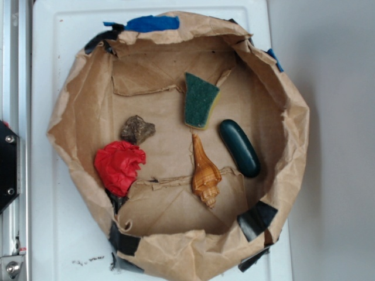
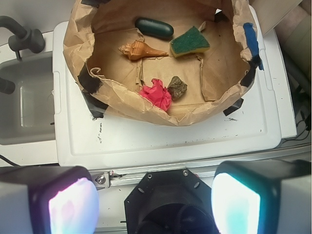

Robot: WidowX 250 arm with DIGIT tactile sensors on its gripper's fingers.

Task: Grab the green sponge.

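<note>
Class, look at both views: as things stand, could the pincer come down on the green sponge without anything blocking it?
Probably yes. The green sponge lies flat and uncovered in the paper basin, apart from the shell and the dark green capsule. The pincer is open, well outside the basin.

Seen from the wrist, the gripper (image 2: pixel 155 202) has two broad, blocky fingers (image 2: pixel 68 207) with dark grey outer shells and pale, translucent inner pads that glow pinkish on one and bluish-green on the other; both are blurred by closeness. Between them sits a black, angular housing (image 2: pixel 168 204) with small silver screws along its upper edge; above it runs a pale metal bar (image 2: pixel 117 176) with a screw at its end.
</note>
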